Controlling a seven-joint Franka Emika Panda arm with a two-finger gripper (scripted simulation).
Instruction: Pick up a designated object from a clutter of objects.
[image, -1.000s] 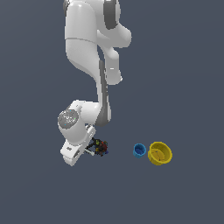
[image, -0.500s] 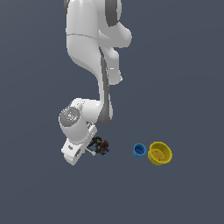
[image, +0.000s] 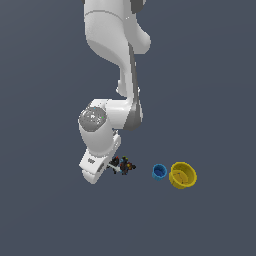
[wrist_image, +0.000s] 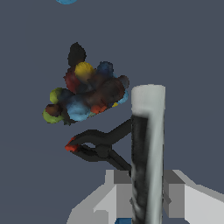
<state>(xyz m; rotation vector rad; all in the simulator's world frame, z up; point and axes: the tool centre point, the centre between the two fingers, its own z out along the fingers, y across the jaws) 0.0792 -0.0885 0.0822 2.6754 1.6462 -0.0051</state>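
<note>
Standing between hand (wrist_image: 146, 192) fingers: white rod (wrist_image: 148, 144), black clamp (wrist_image: 98, 146) beside.

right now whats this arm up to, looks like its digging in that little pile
The Panda arm is bent low over the clutter, its gripper down among the small items. In the wrist view the white rod stands between the fingers, beside the black clamp and the multicoloured lump. The blue cup and yellow cup sit apart, untouched.

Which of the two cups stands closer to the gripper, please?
The small blue cup. It sits between the gripper and the larger yellow cup, which lies farther toward the exterior view's right.
</note>
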